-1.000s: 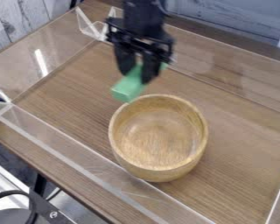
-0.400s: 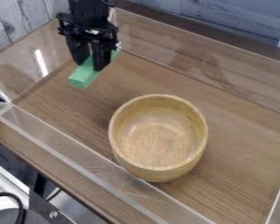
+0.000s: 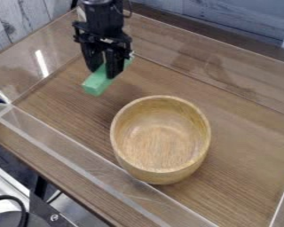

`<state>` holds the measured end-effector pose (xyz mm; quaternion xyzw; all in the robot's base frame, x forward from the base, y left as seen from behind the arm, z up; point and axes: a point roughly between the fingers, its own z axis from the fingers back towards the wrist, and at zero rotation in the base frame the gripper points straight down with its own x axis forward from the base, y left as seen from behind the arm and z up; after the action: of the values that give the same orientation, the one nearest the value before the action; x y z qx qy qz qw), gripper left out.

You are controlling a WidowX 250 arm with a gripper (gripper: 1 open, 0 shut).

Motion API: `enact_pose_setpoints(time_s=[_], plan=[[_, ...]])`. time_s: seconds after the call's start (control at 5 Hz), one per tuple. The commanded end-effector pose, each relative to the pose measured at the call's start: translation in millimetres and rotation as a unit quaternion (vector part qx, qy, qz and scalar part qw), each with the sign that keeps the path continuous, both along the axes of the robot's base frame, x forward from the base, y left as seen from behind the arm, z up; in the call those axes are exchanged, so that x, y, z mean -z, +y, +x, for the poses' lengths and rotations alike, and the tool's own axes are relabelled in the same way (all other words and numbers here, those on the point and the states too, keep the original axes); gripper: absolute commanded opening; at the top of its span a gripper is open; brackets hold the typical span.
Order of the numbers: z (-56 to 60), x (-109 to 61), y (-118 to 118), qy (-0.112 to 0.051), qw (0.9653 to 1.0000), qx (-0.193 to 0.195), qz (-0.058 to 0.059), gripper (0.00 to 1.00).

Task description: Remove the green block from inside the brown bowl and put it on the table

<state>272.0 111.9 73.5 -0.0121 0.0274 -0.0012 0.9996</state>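
The green block (image 3: 98,83) hangs tilted just above the table (image 3: 227,80), left of and behind the brown bowl (image 3: 161,138). My gripper (image 3: 106,68) is shut around the block's middle, its black fingers (image 3: 95,60) pointing down. The bowl stands upright with an empty hollow, well apart from the gripper. I cannot tell whether the block's lower tip touches the tabletop.
Clear acrylic walls (image 3: 61,142) run along the table's edges, the near one in front of the bowl and another along the left side. Pale planks (image 3: 20,18) lie beyond the far left wall.
The gripper carried the green block from beside the bowl's rim to the left, then came a little back right and lower.
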Motion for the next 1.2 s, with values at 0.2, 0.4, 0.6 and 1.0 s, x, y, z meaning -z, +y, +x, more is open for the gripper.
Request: enact_pose_setpoints(time_s=[0.2,0.4,0.6,1.0], plan=[[14.4,9.9,28,-0.019,0.9995,-0.012,0.022,0.00],[14.7,13.3,36,-0.018,0.9994,-0.020,0.023,0.00],[15.2,16.1,41,-0.017,0.9992,-0.026,0.024,0.00],[14.7,13.0,46,-0.017,0.9991,-0.033,0.022,1.00]])
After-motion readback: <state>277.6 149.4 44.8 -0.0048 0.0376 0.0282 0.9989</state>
